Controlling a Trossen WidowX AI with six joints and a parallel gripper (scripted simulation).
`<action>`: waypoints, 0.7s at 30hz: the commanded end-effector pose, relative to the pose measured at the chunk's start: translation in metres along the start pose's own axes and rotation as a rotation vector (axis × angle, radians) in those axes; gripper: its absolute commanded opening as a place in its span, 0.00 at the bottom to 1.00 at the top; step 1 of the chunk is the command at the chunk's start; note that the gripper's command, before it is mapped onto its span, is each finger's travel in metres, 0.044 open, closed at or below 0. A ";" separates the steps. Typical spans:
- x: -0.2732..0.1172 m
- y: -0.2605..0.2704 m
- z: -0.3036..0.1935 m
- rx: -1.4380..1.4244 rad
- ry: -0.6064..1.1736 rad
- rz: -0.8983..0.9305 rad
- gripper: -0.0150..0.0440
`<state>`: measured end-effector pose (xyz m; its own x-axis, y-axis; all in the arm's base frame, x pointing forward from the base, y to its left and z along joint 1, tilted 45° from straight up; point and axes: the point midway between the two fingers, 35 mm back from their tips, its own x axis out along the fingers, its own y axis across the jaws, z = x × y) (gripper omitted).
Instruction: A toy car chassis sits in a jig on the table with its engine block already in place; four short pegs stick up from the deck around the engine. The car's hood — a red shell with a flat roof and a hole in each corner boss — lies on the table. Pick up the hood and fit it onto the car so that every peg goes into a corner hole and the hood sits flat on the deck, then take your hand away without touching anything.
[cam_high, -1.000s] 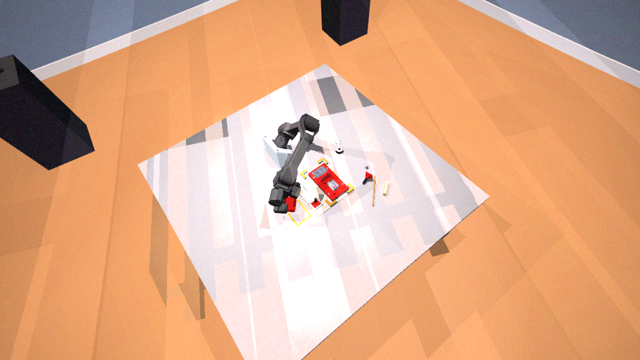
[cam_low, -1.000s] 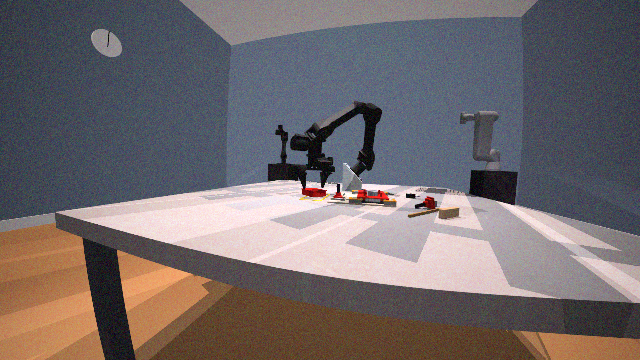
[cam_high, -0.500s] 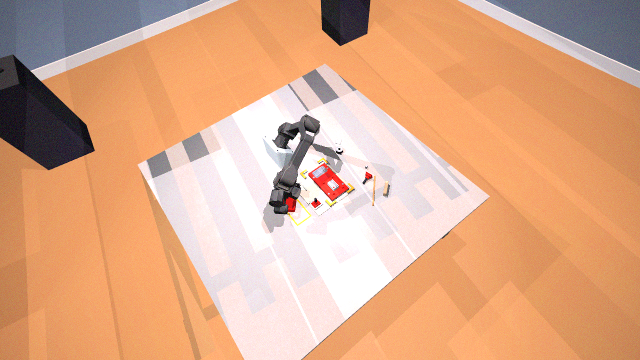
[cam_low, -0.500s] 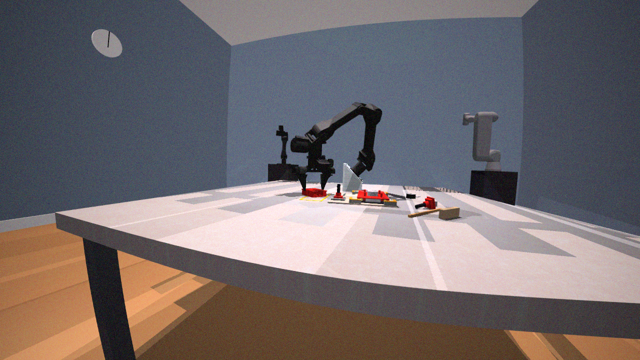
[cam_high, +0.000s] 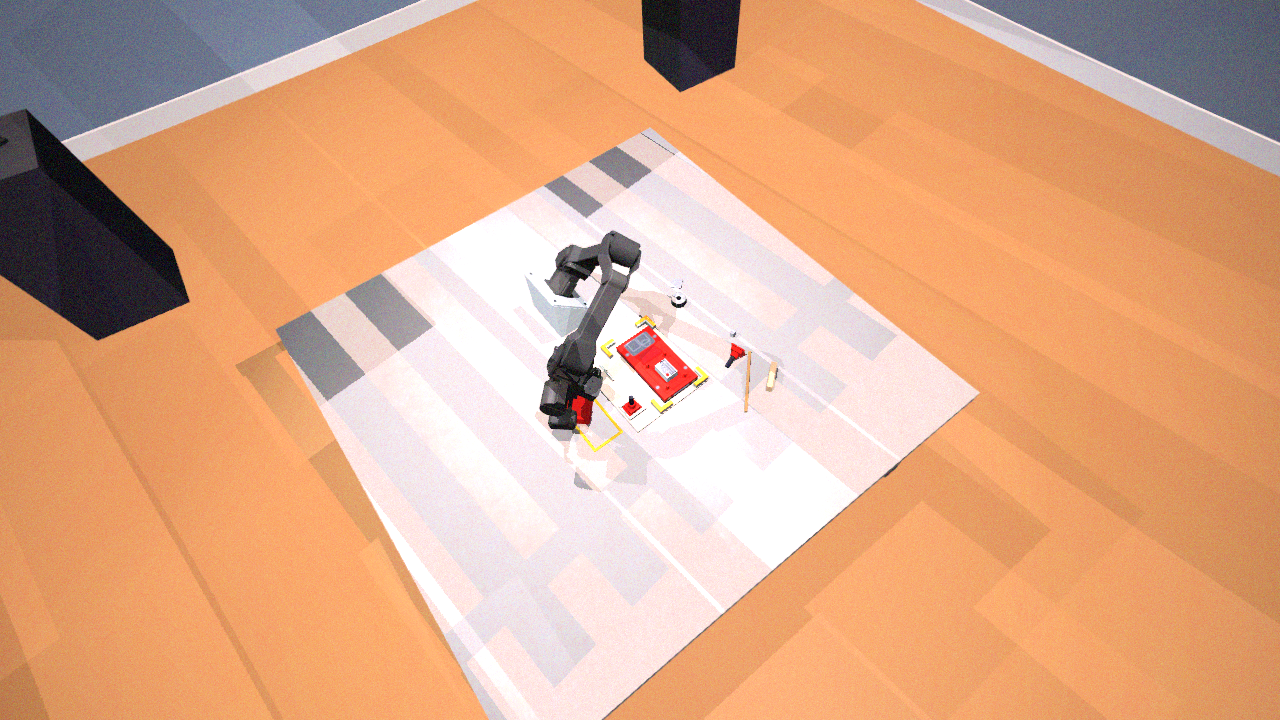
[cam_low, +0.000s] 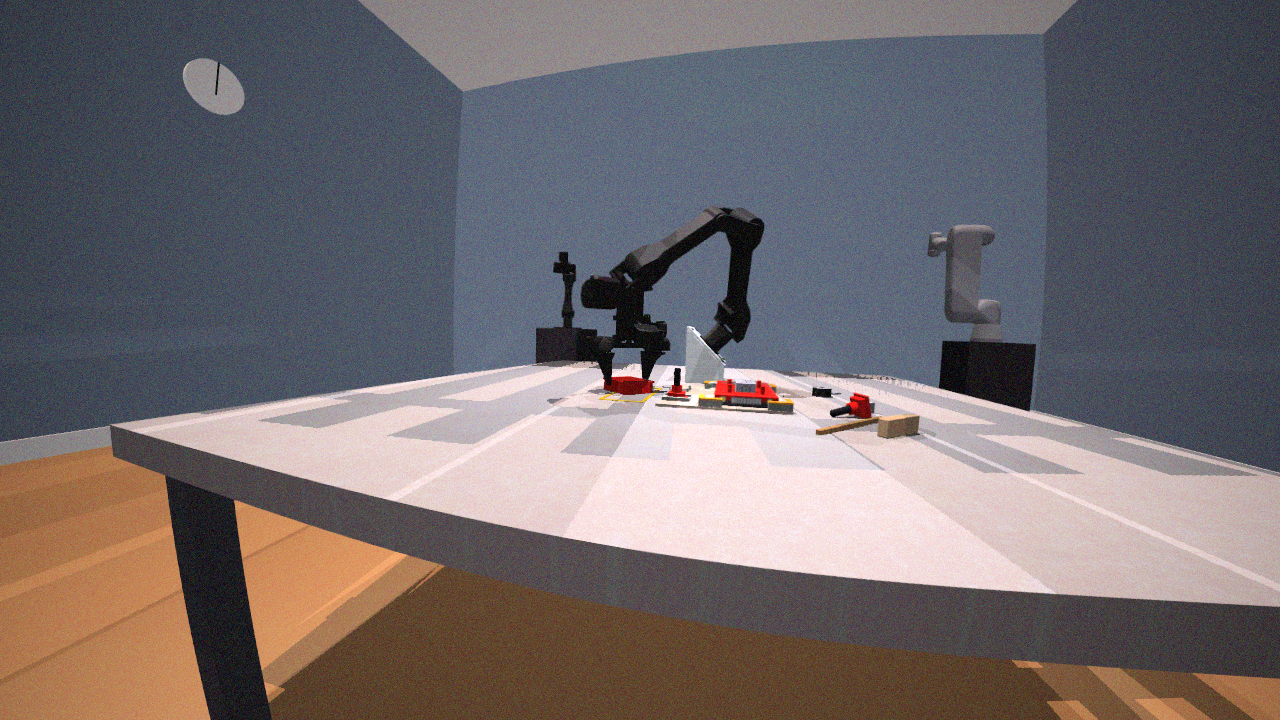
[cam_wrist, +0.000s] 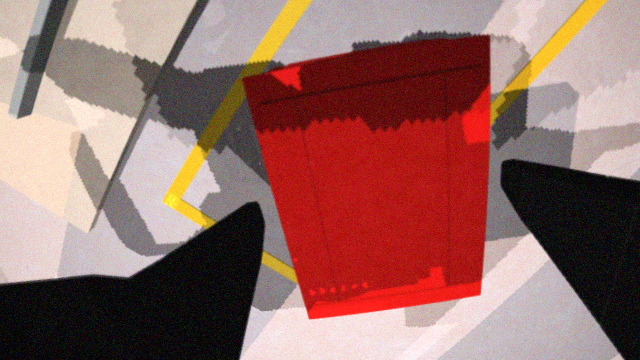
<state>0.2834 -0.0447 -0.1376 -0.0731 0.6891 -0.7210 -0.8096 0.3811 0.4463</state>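
Observation:
The red hood (cam_high: 582, 410) (cam_low: 629, 385) (cam_wrist: 380, 200) lies roof up on the table, partly over a yellow outline (cam_high: 608, 441) (cam_wrist: 277, 35). My gripper (cam_low: 629, 383) (cam_wrist: 380, 193) is open and low, with one finger on each side of the hood. In the wrist view a gap shows between each finger and the hood. The hood's corner holes cannot be made out. The red chassis (cam_high: 648, 360) (cam_low: 723, 390) sits in the jig, whose yellow corners (cam_high: 700, 377) (cam_low: 709, 402) surround it. The grey engine block (cam_high: 665, 368) (cam_low: 745, 386) is on its deck; the pegs are tiny.
A red piece with a black upright knob (cam_high: 631, 407) (cam_low: 677, 391) stands between hood and chassis. Beyond the chassis lie a red and black part (cam_high: 736, 350) (cam_low: 860, 405), a thin wooden stick (cam_high: 748, 385) (cam_low: 841, 427), a wooden block (cam_high: 771, 376) (cam_low: 898, 425) and a small round part (cam_high: 678, 300).

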 end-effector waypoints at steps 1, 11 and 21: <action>0.003 0.000 0.000 0.004 -0.005 0.001 1.00; 0.004 0.000 0.000 0.000 0.000 0.000 0.87; 0.004 0.000 0.000 0.000 0.000 0.000 0.72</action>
<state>0.2827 -0.0416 -0.1405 -0.0742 0.6898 -0.7202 -0.8087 0.3809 0.4482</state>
